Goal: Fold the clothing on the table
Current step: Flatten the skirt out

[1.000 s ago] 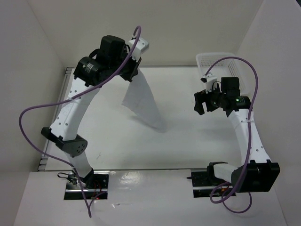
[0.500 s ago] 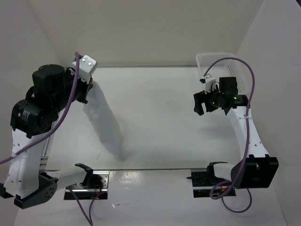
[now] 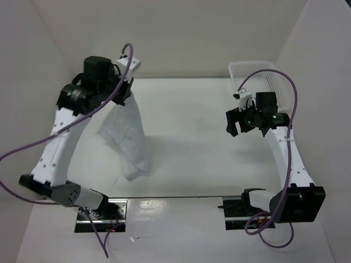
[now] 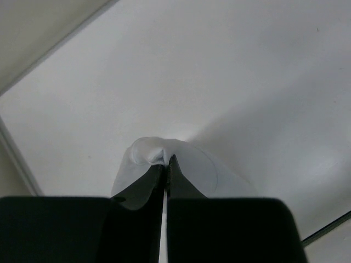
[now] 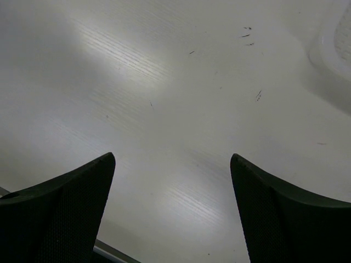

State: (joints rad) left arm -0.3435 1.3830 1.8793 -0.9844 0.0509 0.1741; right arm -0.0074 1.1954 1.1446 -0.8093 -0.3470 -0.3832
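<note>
From above, you see the left gripper [image 3: 124,94] pinching the top of the clothing [image 3: 129,137], which hangs over the left side of the table [image 3: 192,137], its lower end near the near edge; the right gripper [image 3: 234,121] hovers spread over the right side. Your left wrist view shows its fingers [image 4: 140,192] pressed together on a bunched tuft of the clothing. Your right wrist view shows its fingers [image 5: 66,208] wide apart above the table.
</note>
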